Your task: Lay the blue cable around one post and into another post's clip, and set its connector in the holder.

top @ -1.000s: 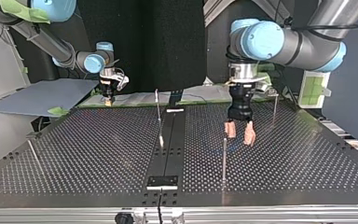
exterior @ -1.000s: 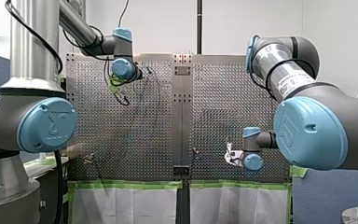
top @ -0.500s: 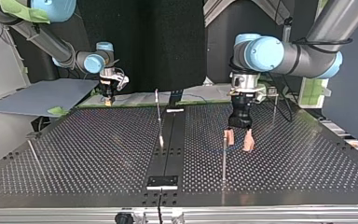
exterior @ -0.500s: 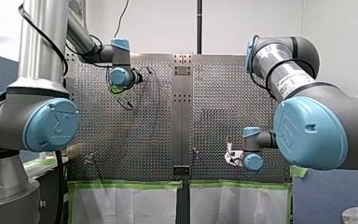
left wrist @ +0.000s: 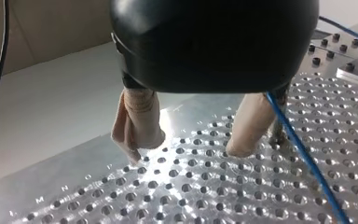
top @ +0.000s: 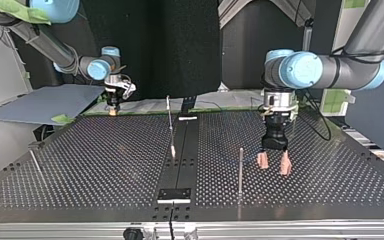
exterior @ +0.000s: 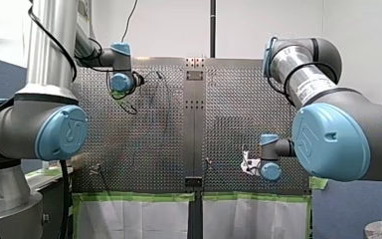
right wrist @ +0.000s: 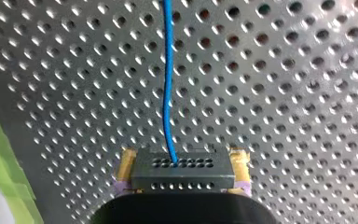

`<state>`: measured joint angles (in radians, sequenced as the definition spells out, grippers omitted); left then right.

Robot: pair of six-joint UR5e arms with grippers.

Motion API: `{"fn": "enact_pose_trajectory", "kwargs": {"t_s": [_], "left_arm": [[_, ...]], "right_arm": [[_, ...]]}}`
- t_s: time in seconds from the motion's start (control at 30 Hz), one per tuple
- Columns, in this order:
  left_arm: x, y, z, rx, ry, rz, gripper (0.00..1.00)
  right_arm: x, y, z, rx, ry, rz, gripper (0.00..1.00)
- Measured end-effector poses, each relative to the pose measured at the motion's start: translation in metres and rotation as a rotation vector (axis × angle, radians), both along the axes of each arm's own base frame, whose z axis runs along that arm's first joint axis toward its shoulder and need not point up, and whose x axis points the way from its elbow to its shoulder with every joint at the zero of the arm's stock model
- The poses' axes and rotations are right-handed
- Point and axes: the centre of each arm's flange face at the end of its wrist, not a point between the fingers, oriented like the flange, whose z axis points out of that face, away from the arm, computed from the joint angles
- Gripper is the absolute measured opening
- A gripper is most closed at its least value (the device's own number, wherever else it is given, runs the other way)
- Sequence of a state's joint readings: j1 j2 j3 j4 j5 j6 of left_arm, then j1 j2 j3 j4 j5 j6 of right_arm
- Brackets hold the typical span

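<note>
In the right wrist view my right gripper (right wrist: 182,179) is shut on a dark grey connector block (right wrist: 182,169), its yellow pads on both sides. The blue cable (right wrist: 168,84) runs straight out from the block over the perforated plate. That gripper (top: 113,108) stands at the top view's far left edge of the table. My left gripper (top: 274,164) hangs open over the plate at the top view's right, its beige pads just right of a thin post (top: 240,167). From the left wrist camera, the cable (left wrist: 303,158) passes beside one beige finger (left wrist: 249,123), not between the two.
Another thin post (top: 169,119) stands at the middle of the table, and one (top: 35,162) near the top view's left edge. A small dark holder plate (top: 175,194) sits on the centre strip at the near edge. A grey sheet (top: 40,102) lies beyond the table.
My left gripper has moved toward the top view's right and nearer that camera, from close beside the thin post to a little farther right of it, still open. My right arm has stayed put.
</note>
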<state>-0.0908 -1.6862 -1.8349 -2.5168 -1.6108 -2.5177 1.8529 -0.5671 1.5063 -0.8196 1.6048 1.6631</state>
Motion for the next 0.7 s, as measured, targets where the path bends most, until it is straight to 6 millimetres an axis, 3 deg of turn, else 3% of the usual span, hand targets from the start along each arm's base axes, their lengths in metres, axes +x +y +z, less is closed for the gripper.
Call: {"fn": "enact_pose_trajectory", "kwargs": {"t_s": [0.27,0.7], "left_arm": [[0.011,-0.007,-0.015,0.027,0.022,-0.04,1.0],[0.026,-0.017,0.005,-0.021,-0.016,-0.077,1.0]], "right_arm": [[-0.013,-0.012,0.041,-0.008,-0.014,-0.045,0.0],[-0.022,-0.008,0.113,0.022,-0.054,-0.07,0.0]]}}
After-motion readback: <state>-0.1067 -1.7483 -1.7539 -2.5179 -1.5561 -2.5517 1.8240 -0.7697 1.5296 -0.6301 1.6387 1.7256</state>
